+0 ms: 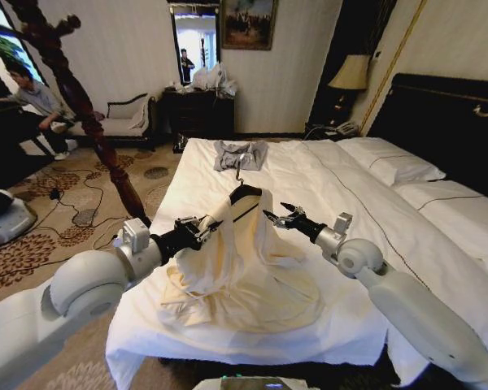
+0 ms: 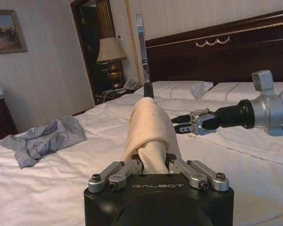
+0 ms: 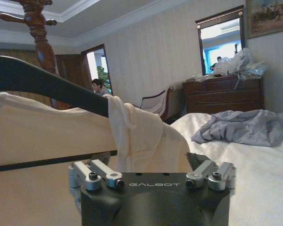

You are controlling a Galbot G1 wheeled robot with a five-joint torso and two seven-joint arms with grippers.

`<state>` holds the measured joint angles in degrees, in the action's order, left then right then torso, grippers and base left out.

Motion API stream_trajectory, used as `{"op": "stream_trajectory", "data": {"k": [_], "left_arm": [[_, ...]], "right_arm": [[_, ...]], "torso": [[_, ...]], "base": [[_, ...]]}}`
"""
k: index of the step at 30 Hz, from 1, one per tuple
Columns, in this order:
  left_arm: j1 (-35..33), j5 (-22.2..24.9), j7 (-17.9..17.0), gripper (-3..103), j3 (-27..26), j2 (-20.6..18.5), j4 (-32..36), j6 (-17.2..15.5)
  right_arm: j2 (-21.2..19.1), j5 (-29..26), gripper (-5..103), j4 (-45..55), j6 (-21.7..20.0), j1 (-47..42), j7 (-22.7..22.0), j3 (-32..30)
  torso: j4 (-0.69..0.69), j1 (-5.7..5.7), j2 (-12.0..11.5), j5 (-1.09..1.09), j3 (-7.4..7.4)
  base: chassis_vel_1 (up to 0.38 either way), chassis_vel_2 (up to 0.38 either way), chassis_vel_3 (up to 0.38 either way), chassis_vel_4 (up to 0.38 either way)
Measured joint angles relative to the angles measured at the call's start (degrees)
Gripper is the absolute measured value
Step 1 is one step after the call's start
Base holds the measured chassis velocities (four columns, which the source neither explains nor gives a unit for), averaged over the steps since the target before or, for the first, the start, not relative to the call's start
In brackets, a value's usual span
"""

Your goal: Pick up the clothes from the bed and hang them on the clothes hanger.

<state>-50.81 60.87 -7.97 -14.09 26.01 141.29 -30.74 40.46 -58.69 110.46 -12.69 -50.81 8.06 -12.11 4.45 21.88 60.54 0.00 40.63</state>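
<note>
Above the white bed [image 1: 309,187], the clothes [image 1: 236,268] hung partly lifted over the black clothes hanger [image 1: 246,193], their lower folds pooled on the sheet. The left pincer [image 1: 205,228] was clamped on the cream fabric; the right pincer [image 1: 281,216] stood apart just beside it.

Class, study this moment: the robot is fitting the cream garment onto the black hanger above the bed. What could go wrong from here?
1. The left gripper pinches the hanger's end together with the cream garment, which may slip free.
2. The black hanger is held at one end through the fabric and could tip out.
3. The right gripper is open beside the hanger, so nothing steadies that side.
</note>
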Motion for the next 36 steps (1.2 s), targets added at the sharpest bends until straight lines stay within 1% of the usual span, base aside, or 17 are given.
{"op": "stream_trajectory", "data": {"k": [1,3,6,10,11,14,15,16,17,19,20,22,23,24,26,32,36], "left_arm": [[0.0,0.0,0.0,18,0.0,0.0,0.0,0.0],[0.1,0.0,0.0,18,0.0,0.0,0.1,0.0],[0.1,0.0,0.0,18,0.0,-0.1,0.2,0.0],[0.0,-0.1,0.0,18,-0.2,-0.4,0.5,0.0],[0.0,-0.1,0.0,18,-0.2,-0.4,0.5,0.0],[-0.1,-0.3,-0.1,18,-0.3,-0.4,0.5,0.1],[-0.1,-0.3,-0.1,18,-0.3,-0.4,0.5,0.1],[-0.2,-0.4,-0.1,18,-0.3,-0.4,0.5,0.1],[-0.2,-0.4,-0.1,18,-0.3,-0.4,0.5,0.1],[-0.2,-0.7,-0.1,18,-0.3,-0.4,0.3,0.2],[-0.2,-0.7,-0.1,18,-0.3,-0.4,0.3,0.2],[-0.2,-0.9,-0.2,18,-0.3,-0.3,0.2,0.3],[-0.2,-0.9,-0.2,18,-0.3,-0.3,0.2,0.3],[-0.2,-1.0,-0.2,18,-0.3,-0.3,0.2,0.4],[-0.2,-1.0,-0.1,18,-0.3,-0.4,0.2,0.5],[-0.2,-1.2,-0.1,18,-0.3,-0.4,-0.1,0.7],[-0.2,-1.3,-0.1,18,-0.2,-0.3,-0.3,0.8]], "right_arm": [[0.0,0.0,91,0.0,0.0,0.0,0.0,0.0],[0.2,0.0,80,0.2,-0.2,0.2,-0.8,0.1],[0.4,0.0,74,0.4,-0.5,0.4,-2.0,0.2],[0.4,0.4,52,0.5,-0.4,0.5,-3.1,0.2],[0.4,0.4,52,0.5,-0.4,0.5,-3.1,0.2],[0.1,0.3,41,0.7,0.2,0.2,-2.2,-0.2],[0.1,0.3,41,0.7,0.2,0.2,-2.2,-0.2],[0.0,0.3,30,0.9,0.6,0.1,-1.3,-0.5],[-0.1,0.3,30,1.0,0.7,0.0,-1.1,-0.5],[-0.4,-0.2,20,1.6,1.5,-0.3,0.4,-1.0],[-0.4,-0.2,20,1.6,1.5,-0.3,0.4,-1.0],[-0.6,-0.6,9,2.4,2.3,-0.4,1.6,-1.4],[-0.6,-0.6,9,2.4,2.3,-0.4,1.6,-1.4],[-0.6,-0.8,4,2.7,2.7,-0.4,2.0,-1.6],[-0.6,-1.3,1,3.1,3.6,-0.4,2.8,-1.8],[-0.6,-2.8,0,3.8,7.1,-0.8,7.4,-2.2],[-0.6,-3.2,0,4.4,8.2,-1.1,9.3,-2.2]], "torso": [[0.00,0.00,0.0,0.00,0.00],[0.00,0.00,0.0,0.00,0.00],[0.00,0.00,0.0,0.00,0.00],[0.00,0.00,0.0,0.00,0.00],[0.00,0.00,0.0,0.00,0.00],[0.00,0.00,0.0,0.00,0.00],[0.00,0.00,0.0,0.00,0.00],[0.00,0.00,0.0,0.00,0.00],[0.00,0.00,0.0,0.00,0.00],[0.01,0.00,0.0,0.00,0.00],[0.01,0.00,0.0,0.00,0.00],[0.00,0.00,0.0,0.00,0.00],[0.00,0.00,0.0,0.00,0.00],[0.00,0.00,0.0,0.00,0.00],[0.00,0.00,0.0,0.00,0.00],[0.00,0.00,0.0,0.00,0.00],[0.00,0.00,0.0,-0.01,0.00]], "base": [[0.000,0.000,0.000,0.000],[0.000,0.000,0.000,0.000],[0.000,0.000,0.000,0.000],[0.000,0.000,0.000,0.000],[0.000,0.000,0.000,0.000],[0.000,0.000,0.000,0.000],[0.000,0.000,0.000,0.000],[0.000,0.000,0.000,0.000],[0.000,0.000,0.000,0.000],[0.000,0.000,0.000,0.000],[0.000,0.000,0.000,0.000],[0.000,0.000,0.000,0.000],[0.000,0.000,0.000,0.000],[0.000,0.000,0.000,0.000],[0.000,0.000,0.000,0.000],[0.000,0.000,0.000,0.000],[0.000,0.000,0.000,0.000]]}}
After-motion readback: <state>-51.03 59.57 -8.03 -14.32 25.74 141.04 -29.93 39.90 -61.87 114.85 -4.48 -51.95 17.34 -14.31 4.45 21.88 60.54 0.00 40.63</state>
